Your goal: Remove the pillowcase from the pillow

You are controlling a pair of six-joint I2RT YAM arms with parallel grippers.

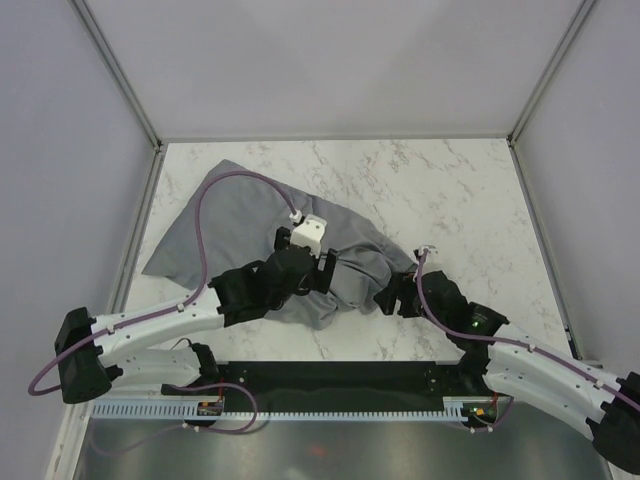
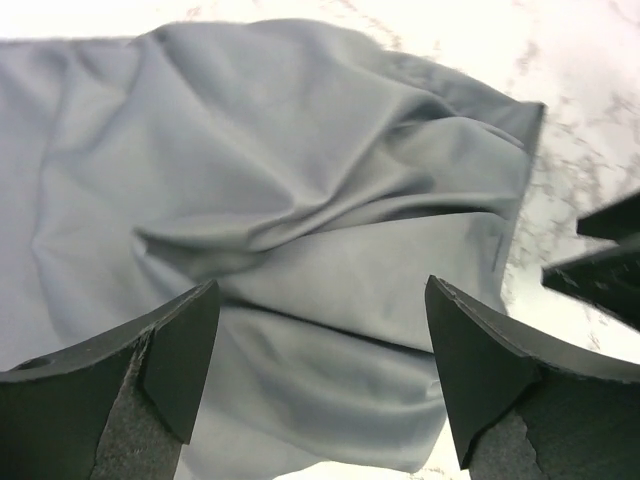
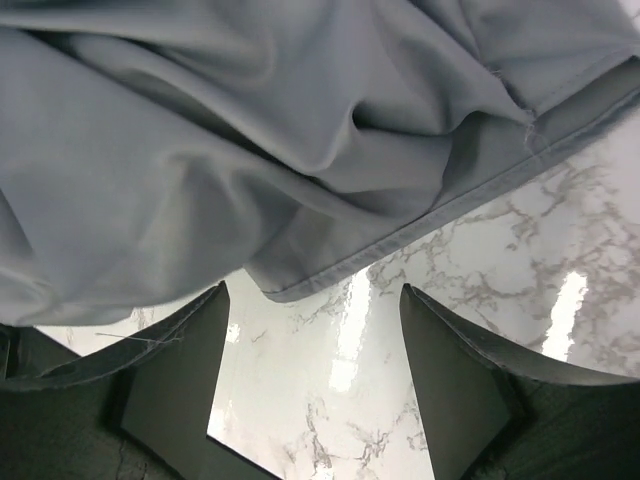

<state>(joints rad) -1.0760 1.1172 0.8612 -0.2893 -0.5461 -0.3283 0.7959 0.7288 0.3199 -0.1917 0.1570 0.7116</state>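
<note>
The grey pillowcase [image 1: 240,225] lies rumpled on the marble table, from the far left to the near middle. No cream pillow shows; it is hidden or out of view. My left gripper [image 1: 318,275] is open over the near part of the cloth [image 2: 300,260], with the fabric between its spread fingers [image 2: 185,350]. My right gripper [image 1: 392,297] is open at the case's near right corner. The hemmed edge [image 3: 400,235] lies just beyond its fingers [image 3: 180,370], over bare table.
The marble table [image 1: 450,200] is walled by a white enclosure with metal posts. A black rail and cable tray [image 1: 330,385] run along the near edge between the arm bases. The right gripper's black fingertip [image 2: 600,265] shows at the right of the left wrist view.
</note>
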